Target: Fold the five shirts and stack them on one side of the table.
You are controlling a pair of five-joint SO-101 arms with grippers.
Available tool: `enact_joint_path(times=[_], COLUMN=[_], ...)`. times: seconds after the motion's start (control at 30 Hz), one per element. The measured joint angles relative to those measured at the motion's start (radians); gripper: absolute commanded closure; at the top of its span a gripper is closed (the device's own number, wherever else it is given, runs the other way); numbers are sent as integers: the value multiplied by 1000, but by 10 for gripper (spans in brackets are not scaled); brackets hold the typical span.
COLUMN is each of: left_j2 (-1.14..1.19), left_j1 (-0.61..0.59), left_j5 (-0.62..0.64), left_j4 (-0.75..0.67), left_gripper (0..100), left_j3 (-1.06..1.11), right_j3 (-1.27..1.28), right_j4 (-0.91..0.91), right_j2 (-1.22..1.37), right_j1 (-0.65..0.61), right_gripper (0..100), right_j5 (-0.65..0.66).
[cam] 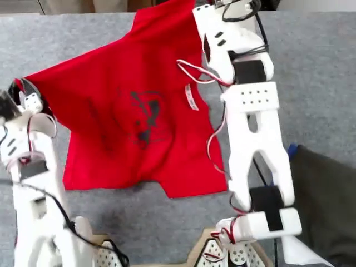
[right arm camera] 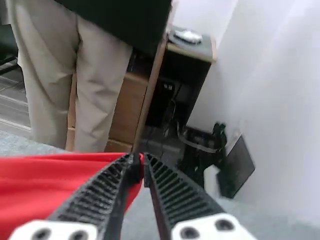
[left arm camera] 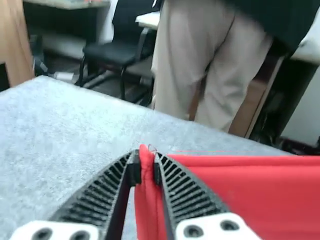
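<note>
Red shirt [cam: 133, 117] spans the upper centre of the grey table [cam: 322, 67], opposite ends pinched by the left gripper [left arm camera: 145, 159] and right gripper [right arm camera: 140, 160], with a dark garment [cam: 328, 200] at lower right.

Black chair [left arm camera: 112, 52], white wall [right arm camera: 280, 75], wooden cabinet [right arm camera: 125, 112]

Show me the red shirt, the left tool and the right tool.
red shirt [cam: 111, 139], high view, chest area.
left tool [left arm camera: 145, 159], left wrist view, between fingertips.
right tool [right arm camera: 140, 161], right wrist view, between fingertips.
</note>
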Motion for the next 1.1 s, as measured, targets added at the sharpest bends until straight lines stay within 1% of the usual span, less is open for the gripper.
enact_joint_path(times=[0.13,0.27,0.4,0.47,0.53,0.6,0.67,0.73,0.8,0.87,1.0,1.07,1.1], left_j2=[262,457,523,528,528,528,528,528,529,529,528,529,531], left_j1=[-5,-14,20,52,86,104,114,117,114,101,87,81,78], left_j5=[-2,-2,-2,-3,-3,-3,-6,-9,-11,-11,2,51,71], left_j4=[-11,-11,-11,-11,-3,55,146,250,361,463,661,712,712], left_gripper=[981,981,981,981,981,981,981,981,981,981,981,981,981], left_j3=[-206,-396,-509,-529,-531,-531,-531,-525,-520,-520,-519,-494,-476], right_j3=[-44,-147,-287,-350,-405,-445,-466,-471,-471,-473,-474,-474,-474], right_j4=[-3,-11,-12,-6,41,110,195,302,420,520,614,634,646], right_j2=[97,204,325,374,417,451,486,523,554,588,681,718,735], right_j1=[0,18,15,18,18,12,-5,-34,-72,-114,-186,-215,-232], right_gripper=[994,994,994,994,993,990,984,935,864,827,846,848,847], right_j5=[-64,-101,-132,-140,-143,-146,-146,-146,-146,-146,-227,-261,-275])
